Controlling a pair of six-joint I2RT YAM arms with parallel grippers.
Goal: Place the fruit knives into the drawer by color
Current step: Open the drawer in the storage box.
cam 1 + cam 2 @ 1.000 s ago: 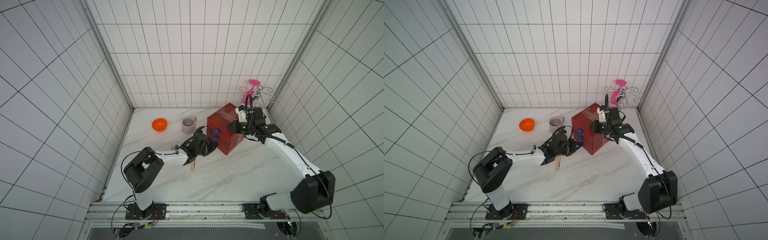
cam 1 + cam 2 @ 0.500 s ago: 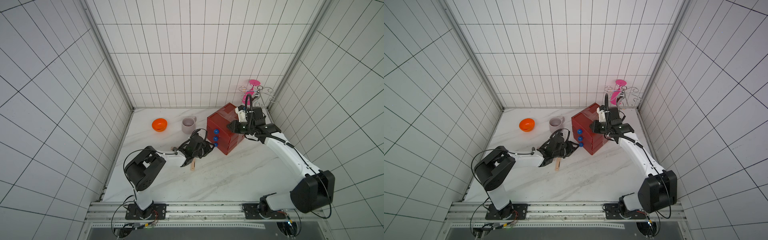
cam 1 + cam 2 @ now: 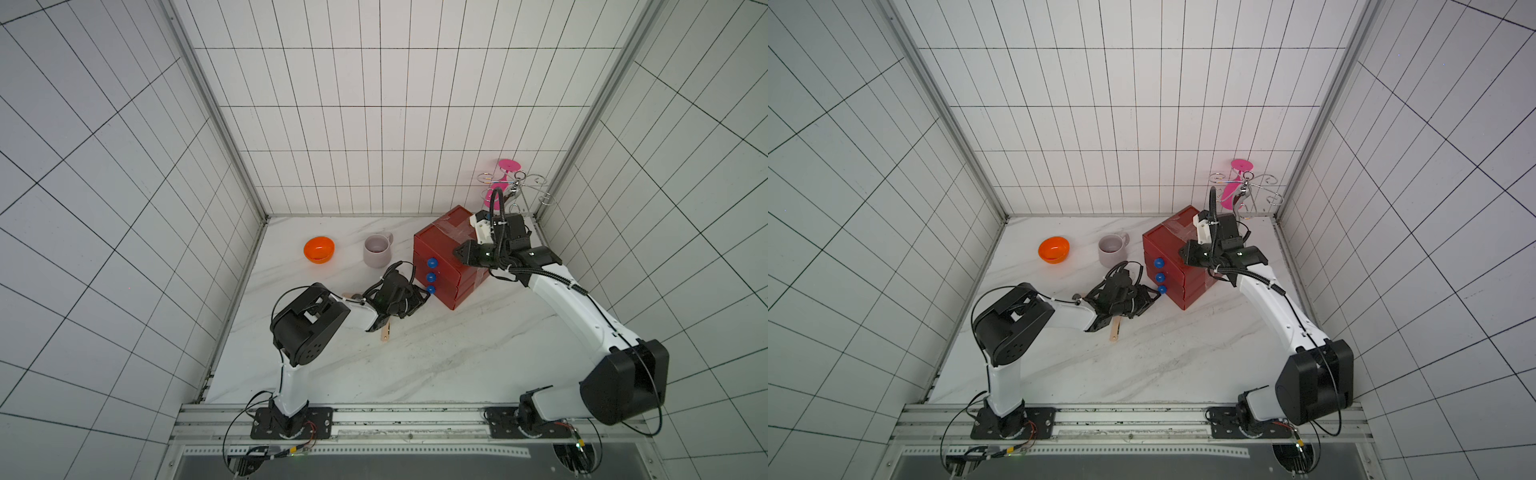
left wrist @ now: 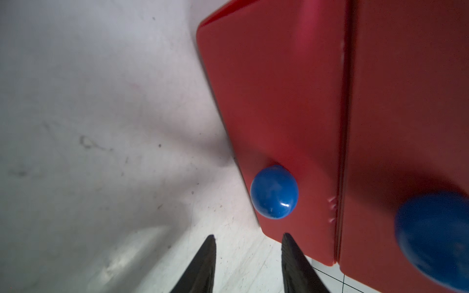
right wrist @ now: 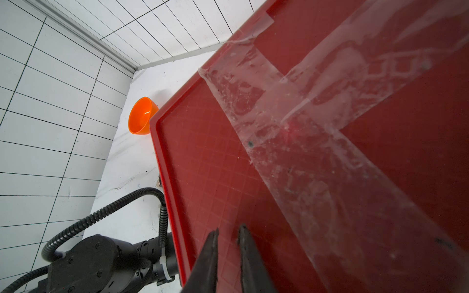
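Observation:
The red drawer chest (image 3: pixel 440 245) stands at the back right of the table, its three drawers pushed in, each with a blue knob (image 3: pixel 432 262). My left gripper (image 3: pixel 420 296) is low on the table just in front of the lowest knob (image 4: pixel 274 192), open, with nothing between its fingers. A peach-pink fruit knife (image 3: pixel 385 333) lies on the table, partly under the left wrist. Another knife end (image 3: pixel 346 296) shows behind that arm. My right gripper (image 5: pixel 228 230) rests on the chest's taped top (image 5: pixel 304 152), shut and empty.
An orange bowl (image 3: pixel 318 249) and a pale mauve mug (image 3: pixel 377 251) stand left of the chest. A wire rack holding a pink glass (image 3: pixel 509 183) is in the back right corner. Tiled walls close in the table on three sides.
My left gripper's jaws have opened in front of the lowest knob. The right arm has not moved.

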